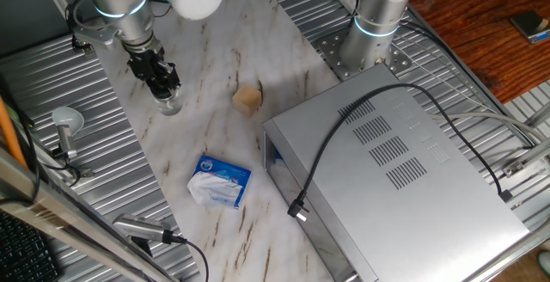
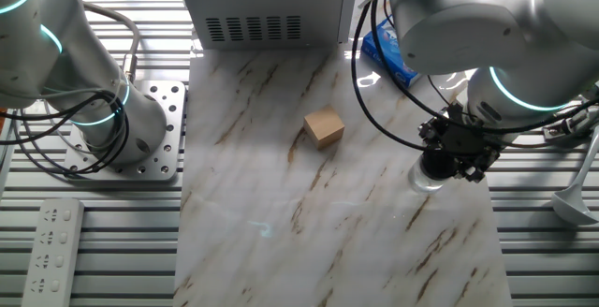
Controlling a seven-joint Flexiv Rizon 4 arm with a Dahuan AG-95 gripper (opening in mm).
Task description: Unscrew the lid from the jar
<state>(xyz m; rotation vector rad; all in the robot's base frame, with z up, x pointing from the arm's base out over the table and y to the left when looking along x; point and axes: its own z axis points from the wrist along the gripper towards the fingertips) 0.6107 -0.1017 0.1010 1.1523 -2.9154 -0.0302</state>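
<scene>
Black jaws (image 1: 162,85) clamped over lid, clear glass cylindrical jar (image 1: 169,103), veined marble tabletop (image 2: 281,213)

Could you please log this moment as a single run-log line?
phase: gripper down on lid | jar upright on marble | jaw state: unclear | tan cube apart

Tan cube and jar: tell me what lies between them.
Nothing: between the tan cube and the jar under the pincer, only bare marble table shows. Both fixed views show it.

Robotics lab — marble-look tabletop (image 1: 215,76), slatted metal bench (image 1: 112,144), grey equipment box (image 1: 404,162), cables
</scene>
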